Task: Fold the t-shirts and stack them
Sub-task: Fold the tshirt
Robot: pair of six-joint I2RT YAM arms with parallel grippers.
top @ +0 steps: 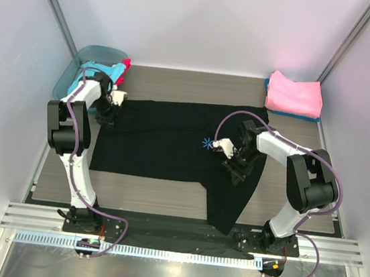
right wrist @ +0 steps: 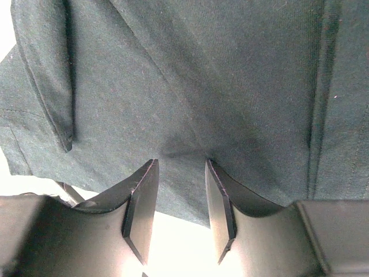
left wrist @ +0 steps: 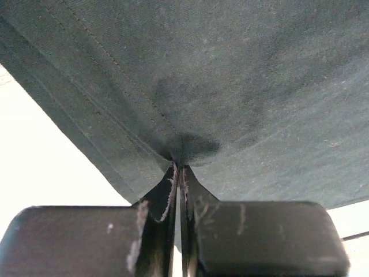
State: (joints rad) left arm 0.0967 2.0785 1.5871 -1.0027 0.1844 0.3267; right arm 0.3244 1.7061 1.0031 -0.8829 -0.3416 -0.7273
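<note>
Left pincer (left wrist: pixel 177 168) pinching edge of large black cloth t-shirt (top: pixel 164 146); right pincer (right wrist: pixel 180 173) standing spread, gripping nothing: 1-sided lift risking slip, skewed fold.

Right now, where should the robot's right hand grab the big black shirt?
Probably the right edge of the black t-shirt, next to the open right gripper, coming in low from the right. The cloth lies flat, so only an edge gives it something to pinch, as the shut left gripper does on the other side.
</note>
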